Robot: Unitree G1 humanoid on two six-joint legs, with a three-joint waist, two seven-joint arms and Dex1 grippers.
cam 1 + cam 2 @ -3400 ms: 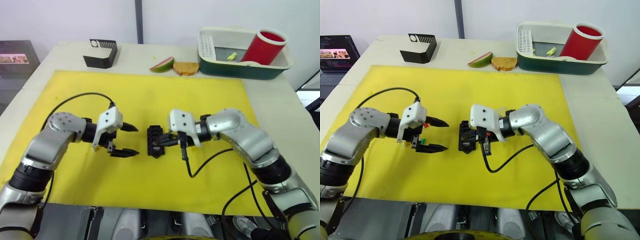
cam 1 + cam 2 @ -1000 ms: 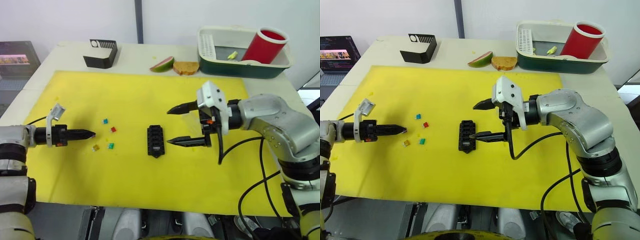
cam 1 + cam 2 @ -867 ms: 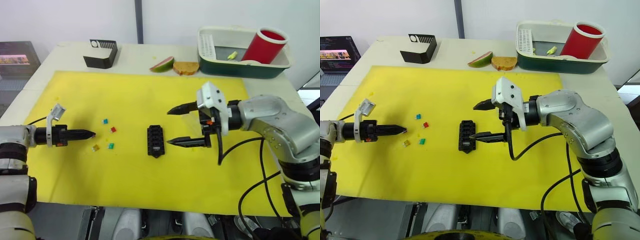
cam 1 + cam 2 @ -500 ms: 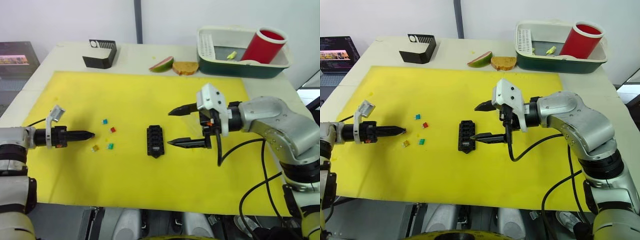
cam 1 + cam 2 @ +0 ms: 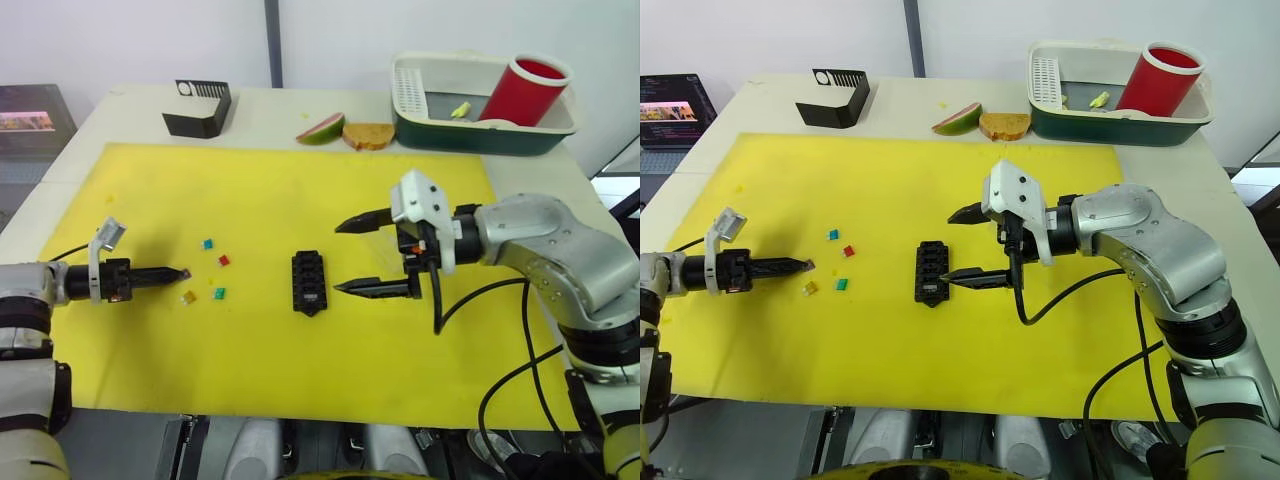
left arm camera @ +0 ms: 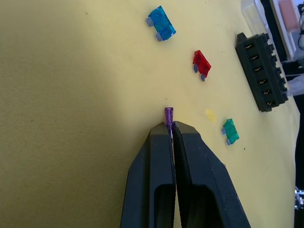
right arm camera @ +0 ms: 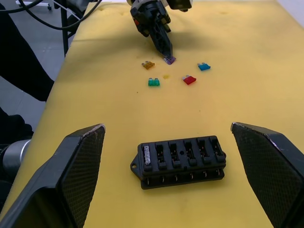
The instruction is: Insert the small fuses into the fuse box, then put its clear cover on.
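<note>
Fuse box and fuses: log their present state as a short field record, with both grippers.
fuse box: on the yellow mat, one clear fuse seated at an end slot, the other slots open
left gripper: shut on purple fuse
loose fuses: blue fuse, red fuse, green fuse, amber fuse lying on the mat
right gripper: open, beside the fuse box, holding nothing

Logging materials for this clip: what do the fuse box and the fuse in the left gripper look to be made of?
Fuse box: likely moulded black plastic, matte, with crisp slot walls. Purple fuse, pinched in the left gripper: seemingly translucent tinted plastic, since light shows through it.
</note>
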